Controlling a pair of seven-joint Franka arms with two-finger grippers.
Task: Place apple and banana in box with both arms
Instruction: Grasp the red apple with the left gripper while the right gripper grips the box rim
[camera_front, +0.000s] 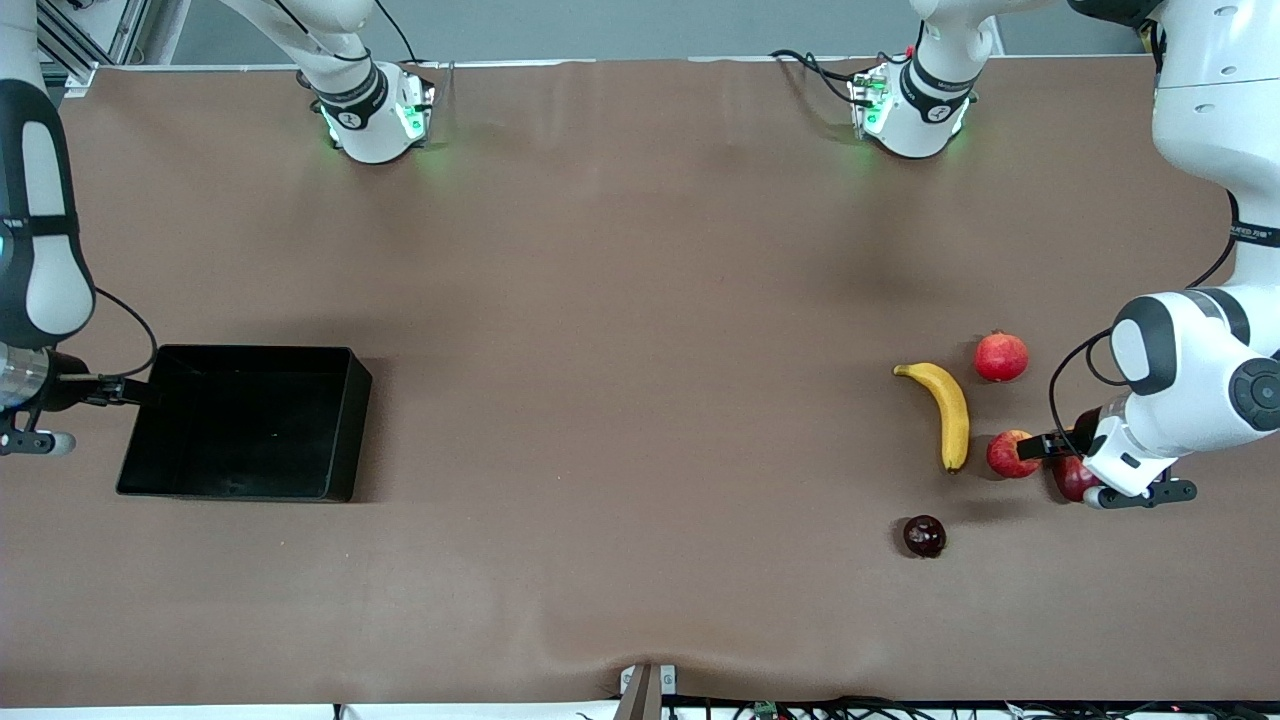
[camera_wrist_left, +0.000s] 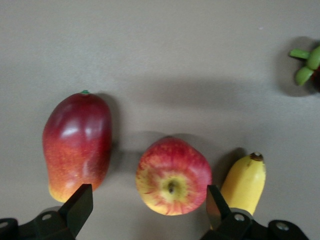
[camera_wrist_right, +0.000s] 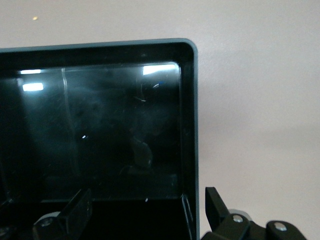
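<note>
the left gripper (camera_front: 1035, 447) is still above the left arm's end of the table. its two black fingers (camera_wrist_left: 77, 207) are wide open, one on each side of the apple (camera_front: 1010, 454). they hold nothing; in the left wrist view there is a gap between the left finger and the apple.

the apple sits on the brown table (camera_front: 620, 300). it is red with yellow near its stem dimple. the banana (camera_front: 945, 410) lies just beside it, toward the middle of the table, and does not seem to touch it. a long dark red and yellow fruit (camera_front: 1072, 477) lies beside the apple toward the left arm's end, partly under the arm. a red pomegranate (camera_front: 1001, 356) sits farther from the front camera than the apple. a small dark round fruit (camera_front: 924, 536) sits nearer to the front camera than the banana.

the box (camera_front: 335, 420) is well apart from the fruit, at the right arm's end of the table. it is black and shiny, with no fruit inside.

the right gripper (camera_front: 118, 391) is at the box's end wall. its fingers (camera_wrist_right: 212, 205) are open, with the wall's rim between them. i cannot tell if they touch it.
</note>
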